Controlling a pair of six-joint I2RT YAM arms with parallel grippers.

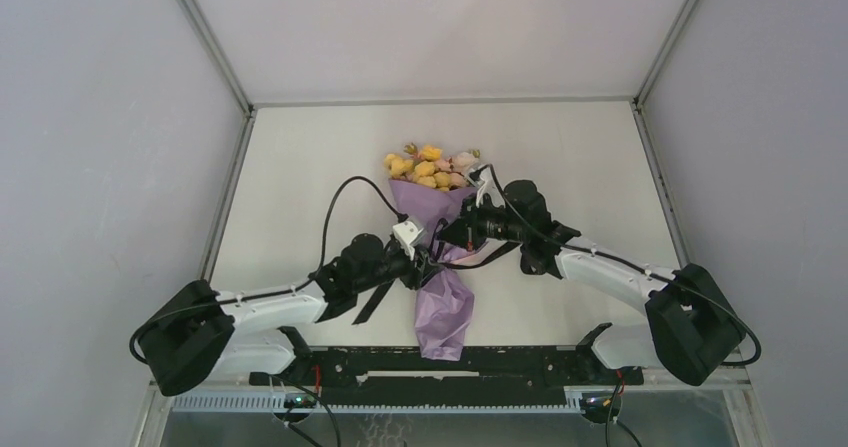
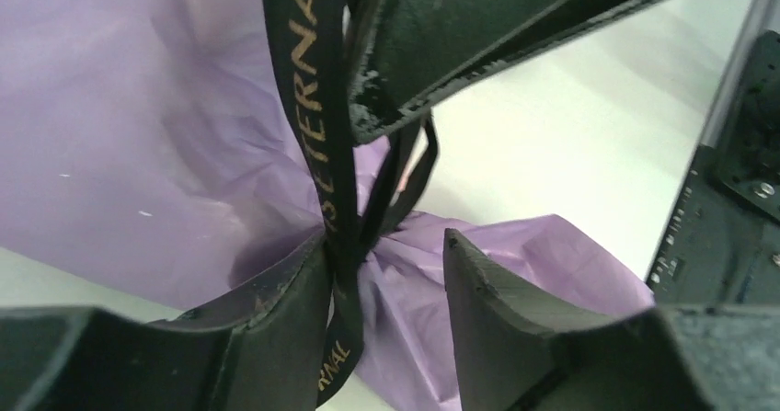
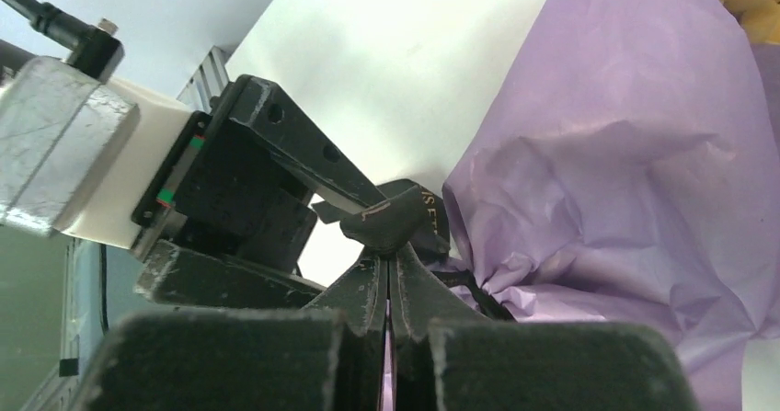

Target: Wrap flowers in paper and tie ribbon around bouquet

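Note:
The bouquet (image 1: 440,252) lies in the middle of the table, a lilac paper (image 1: 447,317) cone with yellow and pink flowers (image 1: 430,167) at its far end. The black ribbon (image 2: 313,108), printed in gold letters, circles the pinched waist of the paper (image 2: 110,135). My left gripper (image 2: 386,245) stands open at that waist, and the ribbon hangs against its left finger (image 2: 276,319). My right gripper (image 3: 391,255) is shut on a bunched bit of the ribbon (image 3: 397,216), right beside the crumpled paper (image 3: 625,154). Both grippers (image 1: 435,247) meet at the waist.
The white table (image 1: 580,167) is boxed in by grey walls (image 1: 100,147) on three sides. A black rail (image 1: 430,377) runs along the near edge between the arm bases. A ribbon tail (image 1: 372,302) trails by the left arm.

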